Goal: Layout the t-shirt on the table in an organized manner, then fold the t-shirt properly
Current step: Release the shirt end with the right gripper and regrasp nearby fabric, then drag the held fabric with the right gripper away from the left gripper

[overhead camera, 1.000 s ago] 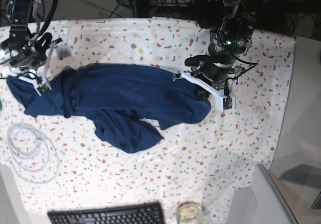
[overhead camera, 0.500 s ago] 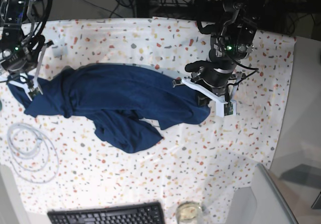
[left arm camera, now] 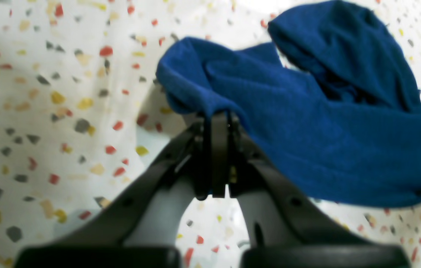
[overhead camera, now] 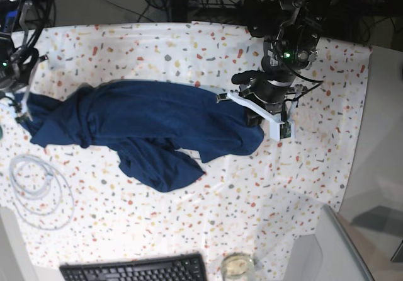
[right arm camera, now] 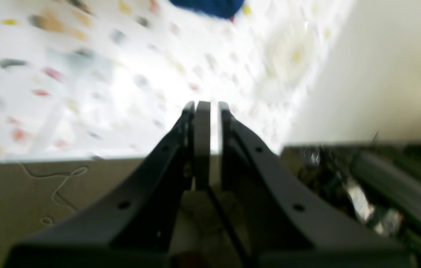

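Layout barely begun: I see the t-shirt bunched on the table, left gripper pinching its edge, right gripper closed and seemingly empty, folding untouched.

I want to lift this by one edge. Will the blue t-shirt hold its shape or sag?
The t-shirt lies bunched in soft folds on the table, so it will probably sag and trail. In the left wrist view the left gripper is pinched on its hem, which droops limply around the tips. Probably light.

cable coil beside t-shirt, keyboard near edge
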You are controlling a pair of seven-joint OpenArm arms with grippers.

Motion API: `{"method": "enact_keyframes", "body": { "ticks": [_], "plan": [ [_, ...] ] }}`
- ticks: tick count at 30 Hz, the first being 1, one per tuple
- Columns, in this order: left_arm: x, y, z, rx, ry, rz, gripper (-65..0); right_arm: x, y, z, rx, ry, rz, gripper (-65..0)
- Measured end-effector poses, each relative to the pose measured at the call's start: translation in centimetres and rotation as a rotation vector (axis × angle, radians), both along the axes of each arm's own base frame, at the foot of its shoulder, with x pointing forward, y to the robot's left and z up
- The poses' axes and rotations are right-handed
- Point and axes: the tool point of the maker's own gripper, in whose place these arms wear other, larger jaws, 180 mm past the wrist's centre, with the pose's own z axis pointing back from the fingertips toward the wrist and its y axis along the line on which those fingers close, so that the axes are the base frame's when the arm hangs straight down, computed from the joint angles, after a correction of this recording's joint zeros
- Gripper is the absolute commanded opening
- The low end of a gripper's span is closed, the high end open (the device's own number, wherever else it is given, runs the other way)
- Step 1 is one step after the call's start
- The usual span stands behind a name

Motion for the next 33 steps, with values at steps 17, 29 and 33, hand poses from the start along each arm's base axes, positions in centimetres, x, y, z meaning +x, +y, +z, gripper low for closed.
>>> {"method": "enact_keyframes", "body": {
  "ticks": [17, 29, 33],
  "plan": [
    [0.1, 0.2, 0.1, 0.008, -0.004, 0.002, -65.0, 4.0, 11.4, -6.4, 0.307, -0.054, 0.164, -14.9],
    [0.2, 0.2, 0.1, 0.008, -0.005, 0.0, -65.0, 5.5, 7.8, -7.2, 0.299, -0.046, 0.062, -48.2],
    [0.1, 0.7, 0.1, 0.024, -0.005, -0.002, -65.0, 4.8, 6.7, -7.3, 0.275, -0.031, 0.051, -45.3]
  ]
}}
